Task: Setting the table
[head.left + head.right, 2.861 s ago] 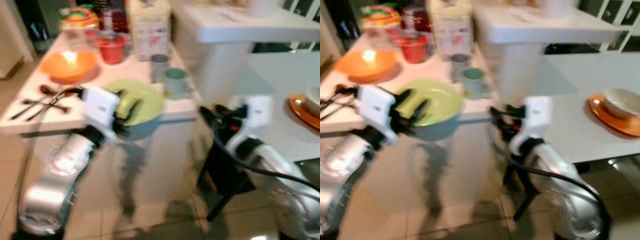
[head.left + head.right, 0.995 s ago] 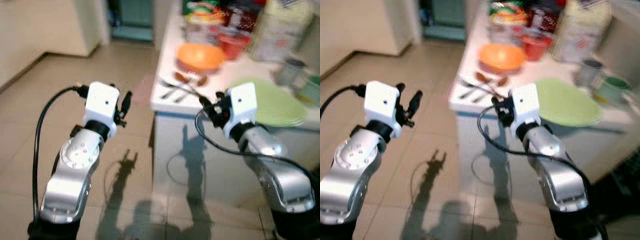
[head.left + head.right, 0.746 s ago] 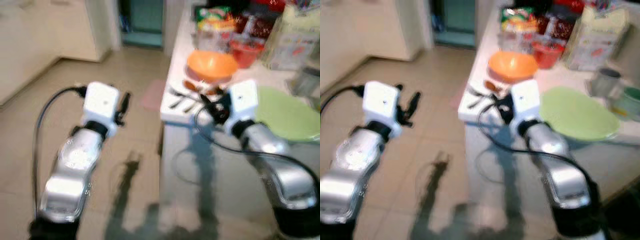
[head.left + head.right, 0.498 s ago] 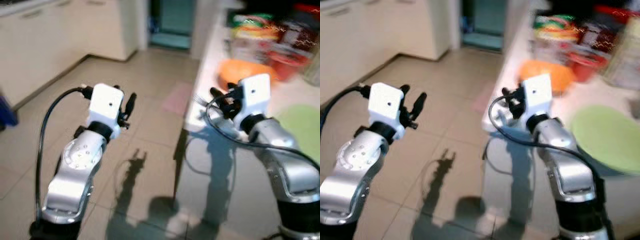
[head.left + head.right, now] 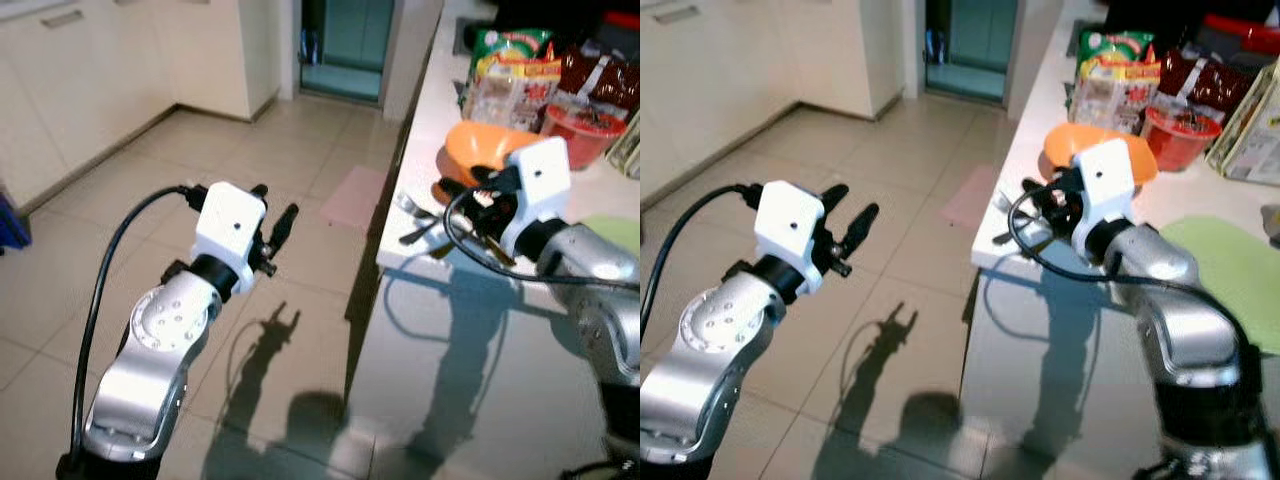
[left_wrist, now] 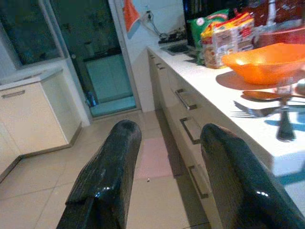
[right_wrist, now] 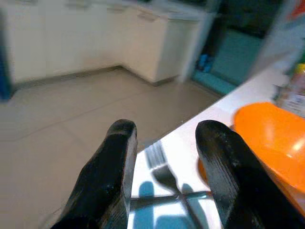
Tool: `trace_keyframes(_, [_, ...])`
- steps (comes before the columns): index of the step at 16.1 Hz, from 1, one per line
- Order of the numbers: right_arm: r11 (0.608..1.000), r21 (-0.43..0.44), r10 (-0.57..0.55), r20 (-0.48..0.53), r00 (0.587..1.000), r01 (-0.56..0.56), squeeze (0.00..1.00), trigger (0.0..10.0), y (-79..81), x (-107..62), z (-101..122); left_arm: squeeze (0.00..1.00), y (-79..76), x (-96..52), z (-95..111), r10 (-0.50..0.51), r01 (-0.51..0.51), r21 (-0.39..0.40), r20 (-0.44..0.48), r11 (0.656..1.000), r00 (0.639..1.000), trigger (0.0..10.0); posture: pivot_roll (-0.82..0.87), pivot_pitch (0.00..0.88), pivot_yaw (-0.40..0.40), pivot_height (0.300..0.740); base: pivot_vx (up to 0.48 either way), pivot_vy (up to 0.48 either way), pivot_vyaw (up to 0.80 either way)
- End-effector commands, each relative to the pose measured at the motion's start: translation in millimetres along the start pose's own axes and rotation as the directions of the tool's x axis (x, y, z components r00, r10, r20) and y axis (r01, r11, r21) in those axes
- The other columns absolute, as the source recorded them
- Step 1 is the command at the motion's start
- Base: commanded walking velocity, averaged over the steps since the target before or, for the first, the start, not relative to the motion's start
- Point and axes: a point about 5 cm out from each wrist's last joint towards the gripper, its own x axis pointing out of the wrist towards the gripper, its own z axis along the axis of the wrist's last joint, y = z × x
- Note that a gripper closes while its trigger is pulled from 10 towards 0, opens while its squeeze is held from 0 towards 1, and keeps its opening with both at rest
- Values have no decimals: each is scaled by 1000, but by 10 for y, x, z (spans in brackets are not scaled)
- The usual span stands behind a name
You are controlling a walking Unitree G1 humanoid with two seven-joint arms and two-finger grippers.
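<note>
While both grippers' jaws gape empty, 1 orange bowl (image 5: 1085, 141) and 1 fork (image 7: 164, 174) sit nearby.

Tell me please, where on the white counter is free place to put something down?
The counter is bare between the orange bowl and the green plate. The near corner is crowded: cutlery lies there under the open right gripper. The back holds snack bags and a red bowl.

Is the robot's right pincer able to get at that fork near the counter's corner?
Probably yes. The right pincer hangs open just above the fork, and nothing lies between them; the orange bowl sits off to one side.
</note>
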Motion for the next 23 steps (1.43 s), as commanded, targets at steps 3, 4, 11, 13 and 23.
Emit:
trace_keyframes(3, [994,30,105,-77,992,-103,1000,10000,-118,45,-103,0,-55,-66,31,-94,94,2,9,996,996,10000,-10,0,-42,740,0,0,0])
trace_keyframes(4, [987,74,147,-86,985,-141,1000,10000,-189,106,-149,0,-107,-94,26,-150,150,-11,4,989,989,10000,-9,0,-36,740,0,0,0])
trace_keyframes(11, [969,109,240,-196,951,-223,1000,10000,-469,473,-287,0,-187,-108,43,-219,219,-28,-5,975,976,10000,-3,0,-40,740,0,0,0])
trace_keyframes(13, [963,74,270,-255,928,-260,0,10000,-475,545,-323,0,-206,-125,46,-237,236,-28,-18,971,971,10000,6,0,-45,740,0,0,0])
trace_keyframes(23, [980,9,194,-291,937,-200,0,10000,-461,710,-337,0,-209,-144,64,-242,242,-26,-32,970,970,10000,18,0,-43,740,0,0,0])
